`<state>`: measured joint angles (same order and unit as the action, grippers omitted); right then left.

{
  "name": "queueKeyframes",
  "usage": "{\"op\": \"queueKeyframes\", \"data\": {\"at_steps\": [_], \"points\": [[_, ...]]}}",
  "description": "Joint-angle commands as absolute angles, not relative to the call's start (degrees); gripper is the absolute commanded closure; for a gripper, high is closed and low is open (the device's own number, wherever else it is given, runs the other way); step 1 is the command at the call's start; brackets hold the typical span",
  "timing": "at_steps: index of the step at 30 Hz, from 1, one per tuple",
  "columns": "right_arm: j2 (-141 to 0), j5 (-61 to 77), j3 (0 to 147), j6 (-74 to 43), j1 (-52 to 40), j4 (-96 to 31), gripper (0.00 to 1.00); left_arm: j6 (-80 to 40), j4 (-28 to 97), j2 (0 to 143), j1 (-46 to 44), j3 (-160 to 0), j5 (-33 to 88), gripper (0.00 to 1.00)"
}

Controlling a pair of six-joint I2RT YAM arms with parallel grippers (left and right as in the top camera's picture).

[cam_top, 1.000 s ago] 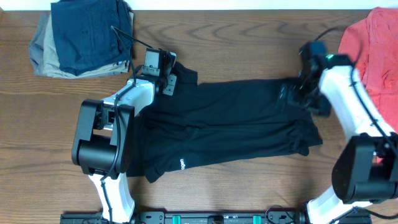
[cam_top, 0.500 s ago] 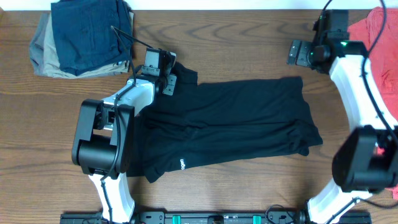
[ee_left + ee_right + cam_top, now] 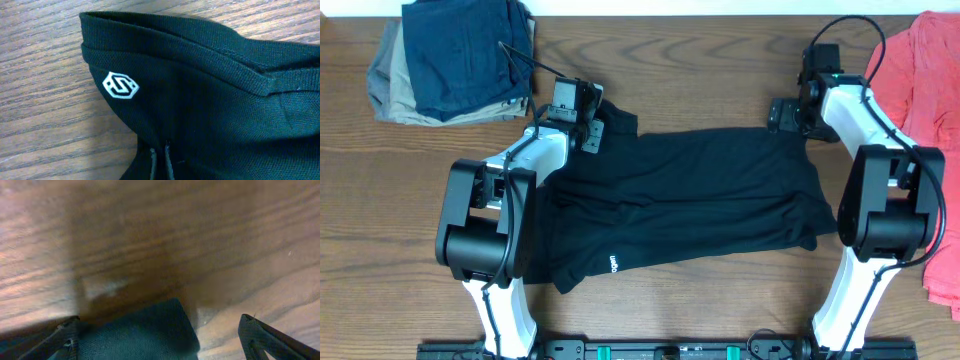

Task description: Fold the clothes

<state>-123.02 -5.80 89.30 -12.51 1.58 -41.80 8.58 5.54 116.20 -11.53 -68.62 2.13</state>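
- Two grippers are working opposite ends of the black shirt (image 3: 700,190), which is lying spread across the counter (image 3: 700,70).
- The left gripper (image 3: 590,132) is staying pinched on the collar end.
- The right gripper (image 3: 782,114), after letting go and swinging away, is returning wide open and empty to the top-right corner, probably for a regrasp.

The black shirt (image 3: 690,195) has a small white logo (image 3: 120,86) with six sides. The bench (image 3: 700,70) is brown with wavy wood lines. The red shirt (image 3: 932,90) is plain. The folded pile (image 3: 460,55) is dark blue on tan.
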Motion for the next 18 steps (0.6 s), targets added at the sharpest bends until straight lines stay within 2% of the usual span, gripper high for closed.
{"op": "queueKeyframes", "data": {"at_steps": [1,6,10,13,15,18], "points": [[-122.9,-7.1,89.9,-14.8,2.9,-42.5,0.03,7.2,6.9,118.3,-11.2,-68.8,0.8,0.94],[-123.8,-7.0,89.4,-16.1,5.1,-42.7,0.03,6.9,7.7,118.3,-11.2,-68.7,0.8,0.94],[-125.1,-2.3,89.4,-16.3,6.0,-42.5,0.08,6.8,7.7,118.3,-11.2,-68.6,0.8,0.94],[-125.8,-0.5,89.4,-16.3,6.0,-42.1,0.15,6.8,7.7,118.3,-11.2,-68.6,0.8,0.94],[-126.0,0.0,89.4,-16.3,5.8,-42.0,0.23,6.7,7.7,118.3,-11.2,-68.6,0.8,0.94],[-126.0,1.4,89.4,-16.2,5.1,-42.0,0.26,6.0,7.7,118.3,-11.2,-68.6,0.8,0.94]]}}
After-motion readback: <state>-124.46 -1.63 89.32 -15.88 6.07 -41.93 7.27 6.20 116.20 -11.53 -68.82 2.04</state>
